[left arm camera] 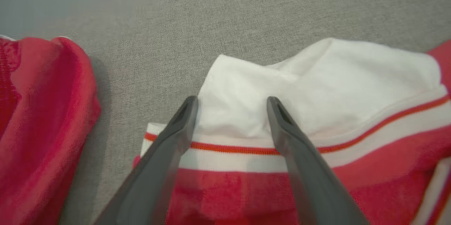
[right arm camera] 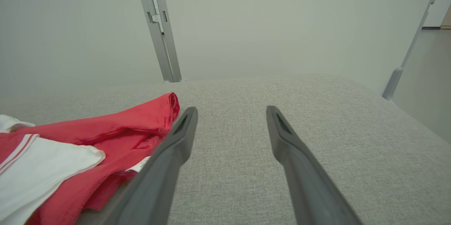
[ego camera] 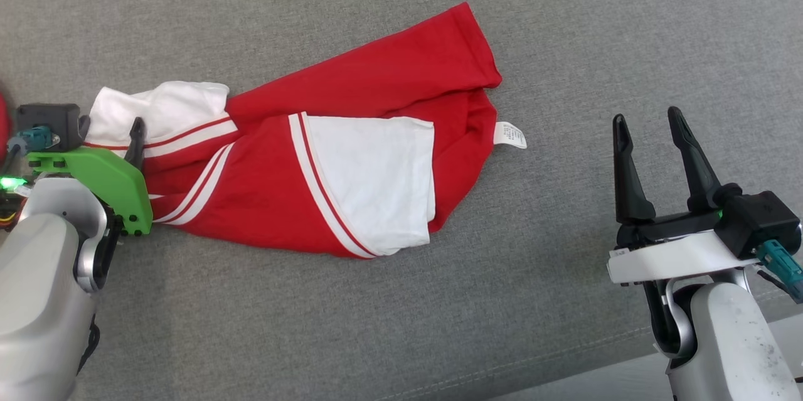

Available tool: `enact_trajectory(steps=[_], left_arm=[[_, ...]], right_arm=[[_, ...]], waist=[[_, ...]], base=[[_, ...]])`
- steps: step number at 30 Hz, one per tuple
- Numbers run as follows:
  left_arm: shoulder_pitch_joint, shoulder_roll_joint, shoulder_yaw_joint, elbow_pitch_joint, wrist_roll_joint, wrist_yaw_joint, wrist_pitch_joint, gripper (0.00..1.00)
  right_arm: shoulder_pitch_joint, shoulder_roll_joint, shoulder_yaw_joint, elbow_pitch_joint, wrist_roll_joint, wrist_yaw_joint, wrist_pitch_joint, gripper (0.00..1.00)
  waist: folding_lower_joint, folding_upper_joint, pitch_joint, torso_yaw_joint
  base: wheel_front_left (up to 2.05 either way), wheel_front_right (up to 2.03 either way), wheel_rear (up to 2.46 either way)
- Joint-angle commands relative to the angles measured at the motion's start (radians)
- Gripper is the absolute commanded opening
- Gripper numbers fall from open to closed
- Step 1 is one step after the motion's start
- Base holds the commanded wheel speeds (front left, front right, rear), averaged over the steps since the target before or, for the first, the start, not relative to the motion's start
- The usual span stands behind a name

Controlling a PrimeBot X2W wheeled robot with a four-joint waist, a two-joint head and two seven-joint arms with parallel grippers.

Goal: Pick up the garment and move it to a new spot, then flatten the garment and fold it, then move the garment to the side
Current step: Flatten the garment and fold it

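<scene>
The garment (ego camera: pixel 351 137) is red with white panels and red-white stripes, and it lies rumpled across the grey cushion. Its white care label (ego camera: pixel 509 135) sticks out at the right end. My left gripper (ego camera: pixel 128 137) is at the garment's left end. In the left wrist view this gripper (left arm camera: pixel 232 101) is open, its fingers standing on either side of a raised white fold of the garment (left arm camera: pixel 352 87). My right gripper (ego camera: pixel 647 117) is open and holds nothing, over bare cushion to the right of the garment. The right wrist view shows the right gripper (right arm camera: pixel 230 110) with the garment (right arm camera: pixel 116 130) to its left.
Another red cloth (left arm camera: pixel 35 112) lies just left of the garment, barely seen at the left edge of the head view. The grey cushion (ego camera: pixel 564 43) ends at a seam and edge (ego camera: pixel 627 357) at the lower right. Metal frame posts (right arm camera: pixel 158 24) stand behind it before a pale wall.
</scene>
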Motion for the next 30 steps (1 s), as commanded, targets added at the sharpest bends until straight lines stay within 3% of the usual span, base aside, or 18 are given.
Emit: enact_trajectory(steps=[1, 2, 3, 8, 11, 15, 18, 25, 26, 27, 28, 30], left_arm=[[-0.014, 0.016, -0.006, 0.005, 0.004, -0.018, 0.004, 0.94], [-0.014, 0.017, -0.005, 0.008, -0.002, -0.028, -0.002, 0.06], [-0.012, 0.017, -0.005, 0.009, -0.006, -0.034, -0.008, 0.00], [0.006, 0.018, -0.014, -0.027, 0.018, -0.054, -0.114, 0.00], [0.030, 0.017, -0.025, -0.077, 0.051, -0.034, -0.205, 0.00], [0.095, 0.017, -0.059, -0.203, 0.126, 0.026, -0.304, 0.00], [0.189, 0.015, -0.083, -0.296, 0.133, 0.052, -0.288, 0.00], [0.423, -0.013, -0.138, -0.497, 0.061, 0.114, -0.140, 0.00], [0.439, -0.014, -0.139, -0.508, 0.058, 0.122, -0.129, 0.22], [0.452, -0.010, -0.142, -0.519, 0.060, 0.132, -0.119, 0.92], [0.460, -0.015, -0.141, -0.531, 0.055, 0.138, -0.116, 1.00], [0.469, -0.024, -0.136, -0.550, 0.050, 0.152, -0.126, 1.00]], right_arm=[[-0.005, -0.002, -0.003, -0.001, -0.006, -0.001, -0.001, 1.00], [-0.007, -0.002, -0.004, 0.000, -0.007, -0.001, 0.000, 1.00], [-0.010, -0.002, -0.005, 0.000, -0.007, -0.001, 0.000, 1.00], [-0.020, -0.002, -0.008, -0.009, 0.004, -0.001, 0.000, 1.00], [-0.014, -0.002, -0.009, -0.010, 0.010, -0.001, 0.000, 1.00], [-0.003, -0.002, -0.014, -0.007, 0.009, -0.001, 0.000, 1.00], [0.005, -0.002, -0.017, -0.005, 0.005, -0.001, -0.001, 1.00], [0.012, -0.002, -0.027, -0.006, -0.006, -0.001, -0.001, 1.00], [0.010, -0.002, -0.026, -0.005, -0.007, -0.001, 0.000, 1.00], [0.008, -0.002, -0.023, -0.002, -0.008, -0.001, 0.000, 1.00], [0.007, -0.002, -0.019, -0.001, -0.007, -0.001, 0.000, 1.00], [0.005, -0.002, -0.013, -0.001, -0.009, -0.001, 0.000, 1.00]], waist=[[0.0000, 0.0000, 0.000, 0.000], [0.0000, 0.0000, 0.000, 0.001], [0.0000, 0.0000, 0.001, 0.002], [0.0000, 0.0000, 0.006, 0.008], [0.0000, 0.0000, 0.007, 0.016], [0.0000, 0.0000, 0.007, 0.035], [0.0000, 0.0000, 0.003, 0.045], [0.0000, 0.0000, -0.004, 0.081], [0.0000, 0.0000, -0.005, 0.086], [0.0000, 0.0000, -0.007, 0.090], [0.0000, 0.0000, -0.009, 0.094], [0.0000, 0.0000, -0.014, 0.101]], base=[[0.00, 0.00, 0.00], [0.00, 0.00, 0.00], [0.00, 0.00, 0.00], [0.00, 0.00, 0.00], [0.00, 0.00, 0.00], [0.00, 0.00, 0.00], [0.00, 0.00, 0.00], [0.00, 0.00, 0.00], [0.00, 0.00, 0.00], [0.00, 0.00, 0.00], [0.00, 0.00, 0.00], [0.00, 0.00, 0.00]])
